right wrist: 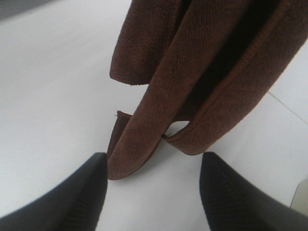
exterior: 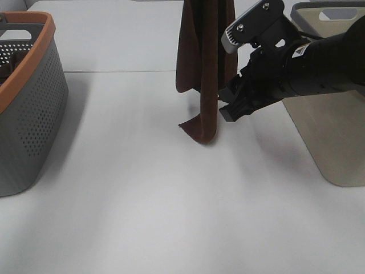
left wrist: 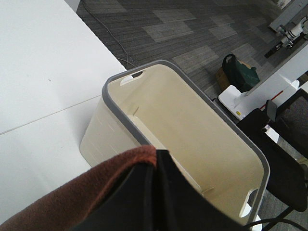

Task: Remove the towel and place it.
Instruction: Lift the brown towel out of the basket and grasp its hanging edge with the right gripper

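Towel point(exterior: 201, 63), long axis vertical, tip downward

The towel point(exterior: 202, 68) is napped, matt cloth; the table point(exterior: 142, 200) smooth, matt.

Towel point(exterior: 202, 68): its top runs off the upper edge of the high view. Left gripper point(left wrist: 155, 161): outside the high view. In its wrist view it is dark, blurred and cut by the lower edge, and its contact with the cloth is covered. Grey basket point(exterior: 28, 114): cut by the left edge. Beige basket point(exterior: 336, 142): partly behind the right arm point(exterior: 325, 63) and cut by the right edge.
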Robot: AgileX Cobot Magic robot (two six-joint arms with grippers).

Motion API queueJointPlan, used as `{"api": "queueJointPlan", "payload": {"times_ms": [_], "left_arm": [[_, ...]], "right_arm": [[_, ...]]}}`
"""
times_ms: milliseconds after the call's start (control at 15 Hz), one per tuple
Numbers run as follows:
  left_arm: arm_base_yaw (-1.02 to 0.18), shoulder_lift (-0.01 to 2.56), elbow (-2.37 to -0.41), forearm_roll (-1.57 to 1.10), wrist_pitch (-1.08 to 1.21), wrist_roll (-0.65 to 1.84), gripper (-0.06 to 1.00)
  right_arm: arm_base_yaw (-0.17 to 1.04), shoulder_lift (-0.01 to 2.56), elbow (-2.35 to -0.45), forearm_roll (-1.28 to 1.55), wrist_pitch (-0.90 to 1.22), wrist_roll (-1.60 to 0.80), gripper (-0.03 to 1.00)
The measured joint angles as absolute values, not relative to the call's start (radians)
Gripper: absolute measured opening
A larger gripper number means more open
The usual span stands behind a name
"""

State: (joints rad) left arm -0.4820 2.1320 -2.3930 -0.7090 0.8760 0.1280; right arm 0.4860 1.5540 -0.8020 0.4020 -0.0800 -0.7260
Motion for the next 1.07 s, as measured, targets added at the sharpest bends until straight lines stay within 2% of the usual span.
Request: {"api": "queueJointPlan", "payload": {"times_ms": [200,467,933,1067], "left_arm": [[-0.482,2.132,-2.393,-0.709,0.866,0.128,0.00],[-0.482,2.132,-2.393,-0.709,0.866,0.128,0.00],[-0.482,2.132,-2.393,-0.711,0.863,0.129,0.00],[-0.482,2.132,-2.393,-0.714,0.861,0.129,0.00]], "right_arm": [[0.486,1.645,-0.802,0.402,-0.152,-0.726,0.61],[0.486,1.732,-0.802,0.402,-0.316,-0.726,0.62],[0.542,1.822,-0.813,0.374,-0.449,-0.726,0.62],[0.548,1.869,-0.814,0.445,-0.510,-0.730,0.62]]}}
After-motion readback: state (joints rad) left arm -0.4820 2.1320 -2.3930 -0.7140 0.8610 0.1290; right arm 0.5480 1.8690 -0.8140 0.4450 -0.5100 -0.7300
